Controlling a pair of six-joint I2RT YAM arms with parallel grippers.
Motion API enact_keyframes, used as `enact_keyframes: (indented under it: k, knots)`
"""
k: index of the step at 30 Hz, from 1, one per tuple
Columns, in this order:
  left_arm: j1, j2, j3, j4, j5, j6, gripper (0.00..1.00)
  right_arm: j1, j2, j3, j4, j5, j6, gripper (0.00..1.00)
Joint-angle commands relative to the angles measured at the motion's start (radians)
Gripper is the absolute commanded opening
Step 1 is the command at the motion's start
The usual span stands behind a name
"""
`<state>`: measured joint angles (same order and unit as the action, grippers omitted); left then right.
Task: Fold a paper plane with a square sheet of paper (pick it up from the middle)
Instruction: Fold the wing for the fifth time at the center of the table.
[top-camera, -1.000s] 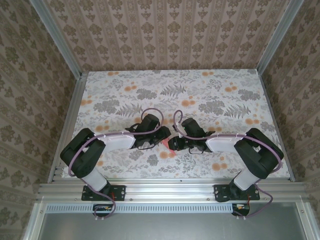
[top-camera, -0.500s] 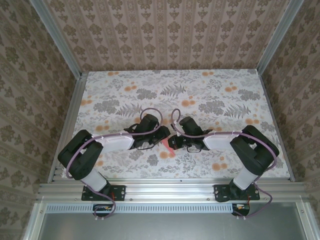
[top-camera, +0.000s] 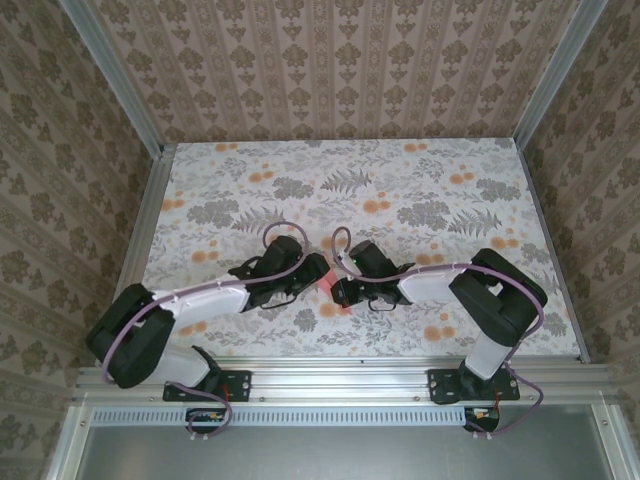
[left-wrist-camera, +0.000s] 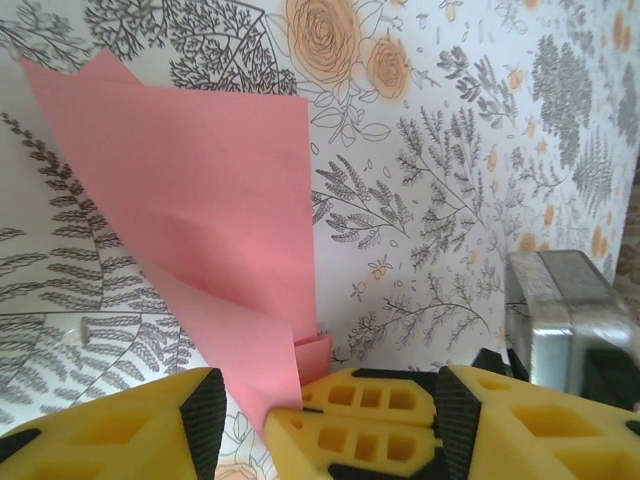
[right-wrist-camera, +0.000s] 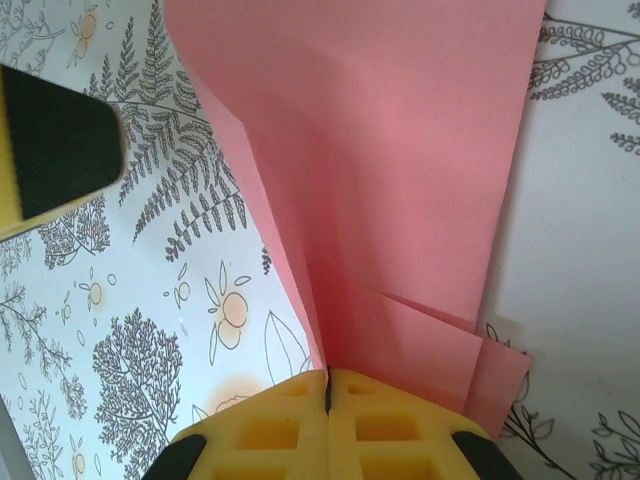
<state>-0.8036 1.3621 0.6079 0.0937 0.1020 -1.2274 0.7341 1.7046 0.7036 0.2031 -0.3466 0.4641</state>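
The square sheet of paper is salmon pink and folded into layers, and it stands up off the floral table near the front middle. My right gripper is shut on its creased lower edge, and the sheet fans out above the yellow fingers. My left gripper is open, its two black-padded fingers standing either side of the right gripper's closed fingers and the paper. One left finger shows at the upper left of the right wrist view. From above, the left gripper and the right gripper meet tip to tip.
The table has a floral cover and is bounded by aluminium rails in front and at the sides, with wallpapered walls beyond. Both arms reach inward from their bases at the near edge, and open tabletop lies behind them.
The right gripper has shut on the paper's crease and the left gripper's jaws have widened. The left arm has raised its gripper and swung its elbow out to the left, and both grippers have shifted slightly left.
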Motion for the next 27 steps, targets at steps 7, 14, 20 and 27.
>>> enact_keyframes:
  k: [7,14,20,27]
  knots:
    - [0.012,-0.041,-0.022,-0.027,-0.018,0.01,0.6,-0.041,0.007,0.001,0.053,-0.095,0.115,0.05]
    - [0.012,-0.007,0.007,-0.011,0.015,0.044,0.58,-0.097,0.026,-0.005,0.105,-0.208,0.213,0.05]
    - [0.012,0.064,0.045,0.038,0.051,0.054,0.52,-0.117,0.061,0.002,0.097,-0.231,0.24,0.05]
    - [0.013,0.171,0.128,0.072,0.091,0.086,0.51,-0.128,0.074,0.01,0.071,-0.235,0.239,0.05]
